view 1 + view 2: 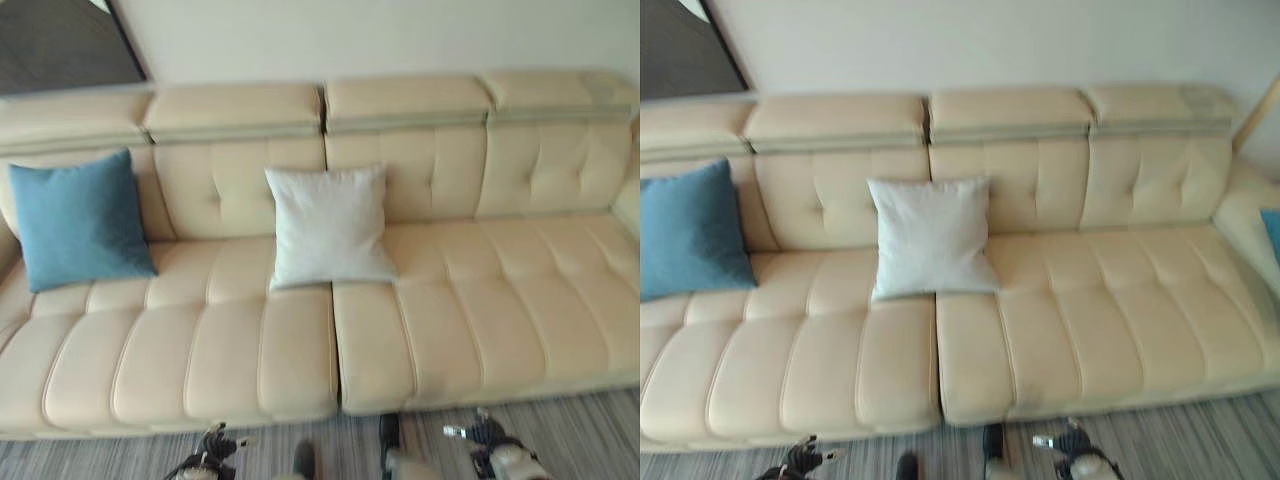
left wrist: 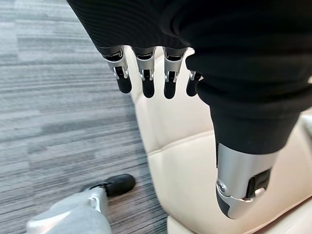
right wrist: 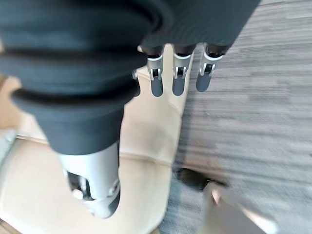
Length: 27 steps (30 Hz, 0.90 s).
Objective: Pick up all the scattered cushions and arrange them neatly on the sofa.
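Grey striped carpet runs before a long cream sofa [image 1: 420,320], tufted and smooth. On its seat a blue cushion [image 1: 80,220] leans at the left end, a white cushion [image 1: 328,226] mid-back, both soft and square. Left hand [image 2: 146,78] and right hand [image 3: 175,78] hang with straight fingers, empty; best search the floor first.

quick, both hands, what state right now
Left hand: open, fingers straight, holding nothing.
Right hand: open, fingers straight, holding nothing.
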Available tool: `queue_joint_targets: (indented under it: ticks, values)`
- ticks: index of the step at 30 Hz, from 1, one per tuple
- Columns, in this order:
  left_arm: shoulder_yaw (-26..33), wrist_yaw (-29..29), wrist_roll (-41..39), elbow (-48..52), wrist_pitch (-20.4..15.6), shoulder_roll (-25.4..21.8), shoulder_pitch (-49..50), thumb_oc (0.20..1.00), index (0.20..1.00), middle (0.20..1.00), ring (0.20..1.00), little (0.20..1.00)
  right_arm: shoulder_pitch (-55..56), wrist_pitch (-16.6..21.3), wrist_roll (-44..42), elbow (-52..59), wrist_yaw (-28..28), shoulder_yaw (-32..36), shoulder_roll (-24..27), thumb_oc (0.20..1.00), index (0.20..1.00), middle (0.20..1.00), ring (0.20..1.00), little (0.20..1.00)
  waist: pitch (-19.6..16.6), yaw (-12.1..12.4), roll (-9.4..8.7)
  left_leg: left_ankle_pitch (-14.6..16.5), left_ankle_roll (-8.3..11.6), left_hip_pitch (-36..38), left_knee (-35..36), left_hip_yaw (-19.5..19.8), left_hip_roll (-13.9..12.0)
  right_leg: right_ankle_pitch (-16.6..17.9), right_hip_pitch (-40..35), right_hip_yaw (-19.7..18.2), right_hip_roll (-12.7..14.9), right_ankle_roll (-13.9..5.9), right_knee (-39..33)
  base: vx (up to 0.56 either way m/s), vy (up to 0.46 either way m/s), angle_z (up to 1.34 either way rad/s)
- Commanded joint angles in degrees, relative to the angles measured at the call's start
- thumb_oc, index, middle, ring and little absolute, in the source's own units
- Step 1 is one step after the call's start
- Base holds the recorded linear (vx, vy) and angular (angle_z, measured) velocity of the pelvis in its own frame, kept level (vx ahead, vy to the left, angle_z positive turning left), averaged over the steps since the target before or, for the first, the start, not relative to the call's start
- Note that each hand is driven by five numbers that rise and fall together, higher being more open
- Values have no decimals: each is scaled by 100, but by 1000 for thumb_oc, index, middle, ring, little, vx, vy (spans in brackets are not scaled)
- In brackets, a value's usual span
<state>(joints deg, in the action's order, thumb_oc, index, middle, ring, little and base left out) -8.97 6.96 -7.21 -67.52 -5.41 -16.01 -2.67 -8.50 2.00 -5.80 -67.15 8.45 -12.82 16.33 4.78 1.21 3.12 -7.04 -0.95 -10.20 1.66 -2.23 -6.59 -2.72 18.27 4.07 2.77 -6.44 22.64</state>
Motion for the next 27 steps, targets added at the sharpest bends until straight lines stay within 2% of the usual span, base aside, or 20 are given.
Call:
queue_joint_targets:
  ticks: [1,2,5,7,11,12,14,15,16,18,20,21,23,27]
  values:
    - [41,76,308,-181,-34,-243,-219,1000,1000,1000,1000,1000,-174,103,-189,195,47,158,1,1000,1000,1000,1000,1000,134,35,-350,387,258,264,327,132,443,-191,-1528,-259,403,-107,-1164,-176,-180,-13]
    - [63,85,255,-161,-31,-254,-189,1000,1000,1000,1000,1000,-151,96,-179,217,66,174,-4,1000,1000,1000,1000,1000,106,151,-425,284,294,81,240,110,459,-311,-1807,-314,401,-101,-1445,-151,-136,-5]
    - [55,135,238,-124,-52,-260,-197,1000,1000,1000,1000,1000,-169,105,-178,259,111,126,-17,1000,1000,1000,1000,1000,70,206,-460,149,378,-92,194,55,382,-402,-1942,-296,357,-36,-1843,-170,-196,-8]
    - [16,181,232,-73,-46,-236,-191,1000,1000,1000,1000,1000,-149,121,-181,323,132,70,6,1000,1000,1000,1000,1000,83,191,-424,-9,521,-191,88,58,246,-504,-2054,-245,225,83,-2109,-155,-225,-15]
    - [-20,210,188,90,-66,-162,-154,1000,1000,1000,1000,1000,-168,126,-162,377,175,24,85,1000,1000,1000,1000,1000,276,165,-288,-354,758,-362,43,156,42,-582,-2023,-93,29,243,-2091,-220,-182,8]
    - [-41,188,169,153,-89,-138,-167,1000,1000,1000,1000,1000,-197,118,-134,337,167,-10,127,1000,1000,1000,1000,1000,413,166,-258,-300,766,-425,-73,282,56,-525,-1896,-48,24,292,-1993,-252,-113,10]
    - [-63,175,173,173,-100,-118,-169,1000,1000,1000,1000,1000,-216,118,-118,341,170,-24,159,1000,1000,1000,1000,1000,442,155,-264,-174,717,-391,-186,349,101,-469,-1828,-30,48,290,-1971,-242,-83,25]
    - [-101,155,254,177,-97,-86,-129,1000,1000,1000,1000,1000,-220,115,-83,333,147,-33,186,1000,1000,1000,1000,1000,447,95,-319,197,599,-320,-595,330,226,-359,-1730,36,160,276,-1976,-288,-87,15]
    - [-111,139,261,173,-94,-62,-114,1000,1000,1000,1000,1000,-225,121,-68,320,145,-45,187,1000,1000,1000,1000,1000,427,66,-355,410,557,-268,-815,317,318,-289,-1657,46,215,279,-2004,-231,-59,-1]
    - [-111,115,280,153,-83,-34,-64,1000,1000,1000,1000,1000,-233,126,-45,289,130,-70,179,1000,1000,1000,1000,1000,383,38,-379,757,514,-117,-1088,362,467,-236,-1615,42,248,286,-2076,-117,-18,17]
    - [-94,91,277,142,-84,18,3,1000,1000,1000,1000,1000,-225,143,-20,282,80,-92,163,1000,1000,1000,1000,1000,289,-9,-317,968,473,211,-974,548,588,-203,-1569,3,185,280,-2123,-67,34,27]
    - [-94,91,277,142,-85,19,4,1000,1000,1000,1000,1000,-225,143,-20,282,80,-93,164,1000,1000,1000,1000,1000,293,-8,-316,966,474,222,-965,548,586,-203,-1575,3,184,281,-2124,-11,39,15]
    - [-175,96,353,120,-37,70,51,1000,1000,1000,1000,1000,-166,128,-16,234,52,-66,124,1000,1000,1000,1000,1000,139,-93,-208,850,453,549,-366,514,478,-209,-1559,75,89,275,-2118,-2,65,6]
    - [-286,114,462,150,-12,93,8,1000,1000,1000,1000,1000,-158,128,-42,214,84,-52,92,1000,1000,1000,1000,1000,94,-141,-157,804,422,743,-67,513,475,-162,-1572,99,102,238,-2143,-38,102,11]
